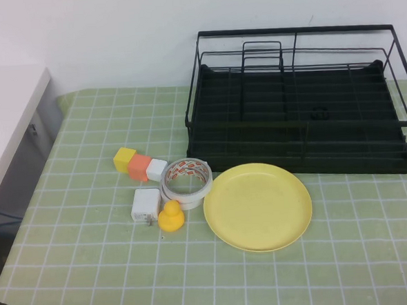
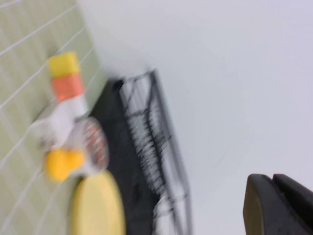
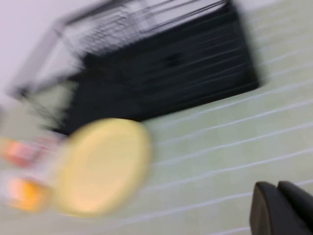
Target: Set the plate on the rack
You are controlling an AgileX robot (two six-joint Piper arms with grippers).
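Plate (image 1: 257,206) is lying flat on your bench (image 1: 348,254), just before the rack (image 1: 297,105). Left gripper (image 2: 279,205) and right gripper (image 3: 281,208) are hanging aloft; both are shut.

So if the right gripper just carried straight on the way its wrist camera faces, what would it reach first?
Probably the rack, on the table behind the plate. The right gripper shows only at that view's corner, and the left gripper likewise; depth is unclear in the blur.
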